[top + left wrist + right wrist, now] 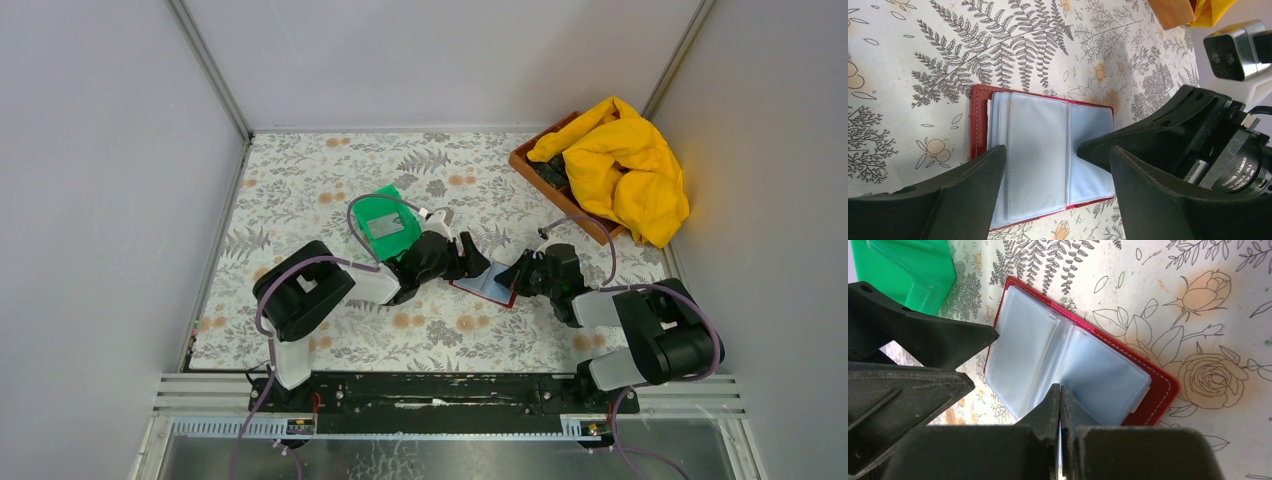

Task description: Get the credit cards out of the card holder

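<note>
The dark red card holder lies open on the floral cloth between my two arms, its pale blue-grey sleeves spread flat and blank. My left gripper hovers open over it, one finger at each side. My right gripper is shut, its tips resting at the fold between two sleeves. I cannot tell whether a sleeve leaf is pinched. In the top view my left gripper and right gripper meet at the card holder. One grey credit card lies in the green bin.
A wooden tray holding a crumpled yellow cloth stands at the back right. The green bin sits just behind and left of the card holder. Grey walls close in the table on both sides and at the back.
</note>
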`<state>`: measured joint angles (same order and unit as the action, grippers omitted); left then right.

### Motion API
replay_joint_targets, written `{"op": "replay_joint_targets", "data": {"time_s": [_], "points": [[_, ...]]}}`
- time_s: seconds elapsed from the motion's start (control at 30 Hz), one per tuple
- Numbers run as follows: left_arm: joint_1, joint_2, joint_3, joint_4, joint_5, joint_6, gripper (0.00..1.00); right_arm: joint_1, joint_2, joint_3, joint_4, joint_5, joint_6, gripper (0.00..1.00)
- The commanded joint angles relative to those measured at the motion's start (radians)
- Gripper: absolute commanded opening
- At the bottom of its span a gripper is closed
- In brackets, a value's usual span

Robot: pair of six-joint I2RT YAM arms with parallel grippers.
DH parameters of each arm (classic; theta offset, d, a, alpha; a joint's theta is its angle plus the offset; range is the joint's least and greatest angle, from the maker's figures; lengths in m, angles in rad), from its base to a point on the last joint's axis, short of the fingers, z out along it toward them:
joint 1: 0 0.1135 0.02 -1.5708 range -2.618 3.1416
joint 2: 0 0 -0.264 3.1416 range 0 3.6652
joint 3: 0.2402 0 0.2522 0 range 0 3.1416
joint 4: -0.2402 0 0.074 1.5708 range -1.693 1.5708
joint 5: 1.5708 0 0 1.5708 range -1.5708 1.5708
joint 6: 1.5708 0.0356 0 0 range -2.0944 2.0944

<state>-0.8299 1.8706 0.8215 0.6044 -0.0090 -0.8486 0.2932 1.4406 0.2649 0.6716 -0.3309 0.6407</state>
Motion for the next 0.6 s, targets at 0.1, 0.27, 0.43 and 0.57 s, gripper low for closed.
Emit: {"op": "replay_joint_targets", "data": {"time_s": [0.1, 0.27, 0.43, 0.57], "points": [[0.003, -0.002, 0.007, -0.091, 0.021, 0.083, 0.84, -0.008, 0.041, 0.027, 0.003, -0.003, -0.014, 0.00], [0.003, -0.004, 0.008, -0.100, 0.038, 0.102, 0.84, -0.007, 0.048, 0.029, 0.004, -0.004, -0.015, 0.00], [0.003, 0.018, 0.022, -0.086, 0.112, 0.105, 0.83, -0.009, 0.064, 0.033, 0.006, -0.009, -0.013, 0.00], [0.003, 0.032, 0.019, -0.034, 0.189, 0.049, 0.83, -0.009, 0.083, 0.038, 0.012, -0.019, -0.008, 0.00]]}}
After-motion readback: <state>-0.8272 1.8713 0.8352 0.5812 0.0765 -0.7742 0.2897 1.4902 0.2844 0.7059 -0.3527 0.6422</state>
